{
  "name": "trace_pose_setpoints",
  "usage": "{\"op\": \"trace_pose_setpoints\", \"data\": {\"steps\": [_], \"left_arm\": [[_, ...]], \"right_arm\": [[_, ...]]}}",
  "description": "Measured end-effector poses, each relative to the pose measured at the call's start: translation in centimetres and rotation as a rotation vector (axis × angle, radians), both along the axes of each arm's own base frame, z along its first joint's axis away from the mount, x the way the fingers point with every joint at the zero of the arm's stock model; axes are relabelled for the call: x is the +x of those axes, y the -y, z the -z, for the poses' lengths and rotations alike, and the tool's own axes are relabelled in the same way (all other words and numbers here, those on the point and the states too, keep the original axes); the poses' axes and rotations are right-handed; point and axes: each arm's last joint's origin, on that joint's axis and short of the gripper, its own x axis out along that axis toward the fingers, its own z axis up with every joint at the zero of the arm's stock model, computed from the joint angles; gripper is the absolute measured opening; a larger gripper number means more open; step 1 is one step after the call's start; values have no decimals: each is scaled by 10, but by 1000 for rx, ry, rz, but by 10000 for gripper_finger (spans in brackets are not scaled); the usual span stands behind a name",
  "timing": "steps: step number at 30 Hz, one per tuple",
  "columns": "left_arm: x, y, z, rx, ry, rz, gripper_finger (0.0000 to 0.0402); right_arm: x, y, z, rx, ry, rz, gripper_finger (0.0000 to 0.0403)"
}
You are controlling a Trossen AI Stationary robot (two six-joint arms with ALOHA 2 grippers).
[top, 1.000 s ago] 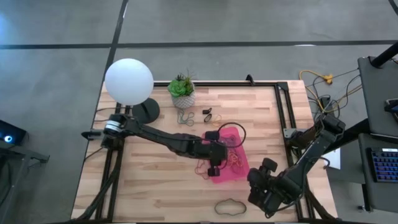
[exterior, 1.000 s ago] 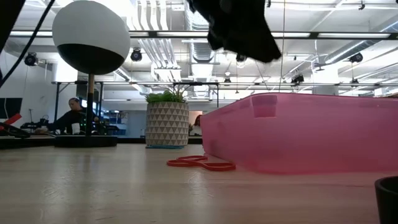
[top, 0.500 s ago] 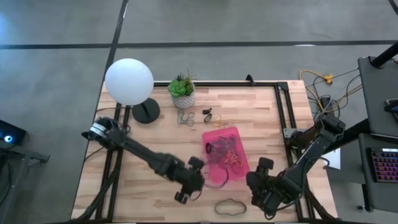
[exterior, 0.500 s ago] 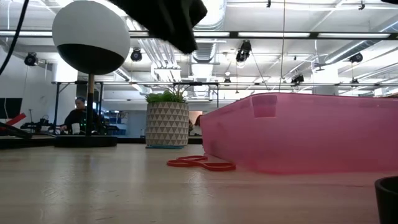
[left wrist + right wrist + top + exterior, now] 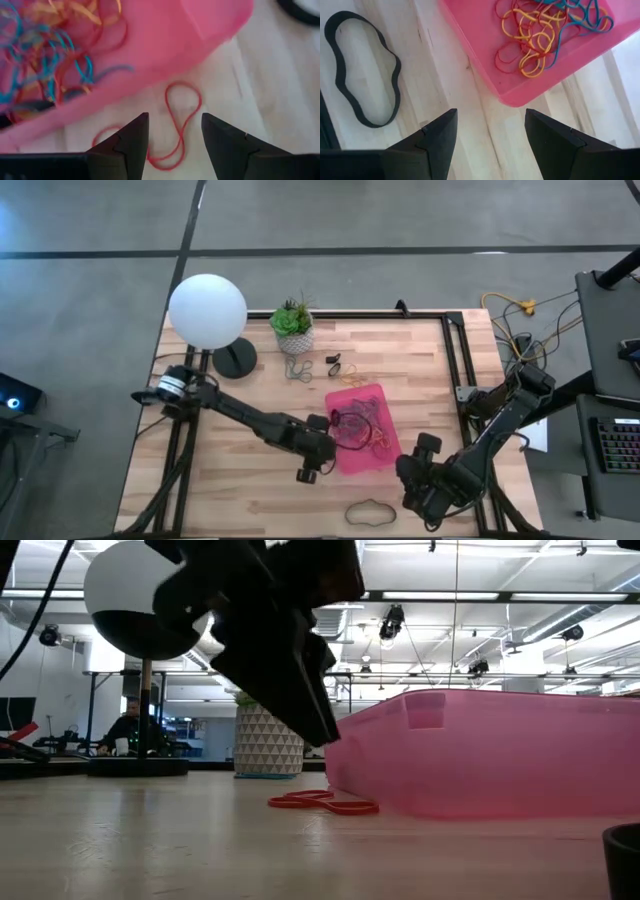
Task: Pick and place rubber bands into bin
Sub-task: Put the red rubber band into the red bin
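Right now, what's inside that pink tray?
The pink tray holds a tangle of rubber bands in yellow, red and blue. In the overhead view, the left hand sits beside its edge; bands at the bottom of the tangle are covered.

Light is bright and even, coming from ceiling lamps [image 5: 395, 618]. Shadows on the table [image 5: 420, 360] are soft. Beyond the left gripper's fingers [image 5: 131, 137] the bin [image 5: 165, 45] looks blurred.

The bin [image 5: 371, 463] sits mid-surface [image 5: 230, 490] with rubber bands [image 5: 362, 430] in it; another band [image 5: 175, 120] lies just beside its left edge, under the left claw [image 5: 309, 473]; plant pot [image 5: 294, 338] behind
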Motion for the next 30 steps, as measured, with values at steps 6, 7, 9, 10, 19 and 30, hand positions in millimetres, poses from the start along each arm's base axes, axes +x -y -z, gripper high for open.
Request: {"op": "trace_pose_setpoints", "data": {"steps": [6, 7, 9, 10, 19, 30], "left_arm": [[-4, -4, 13, -64, -25, 32, 166], [-6, -5, 16, -69, -31, 31, 166], [-8, -4, 20, -69, -33, 33, 166], [-8, -4, 20, -71, -27, 33, 166], [1, -6, 38, -83, -4, 21, 166], [0, -4, 47, -96, -66, 14, 43]], "right_arm": [[0, 0, 0, 5, -1, 12, 219], [0, 0, 0, 5, -1, 12, 219], [0, 0, 0, 4, -2, 12, 219], [0, 0, 0, 4, -2, 12, 219], [0, 1, 1, -12, 2, 10, 219], [-2, 3, 3, -24, -12, 33, 219]]}}
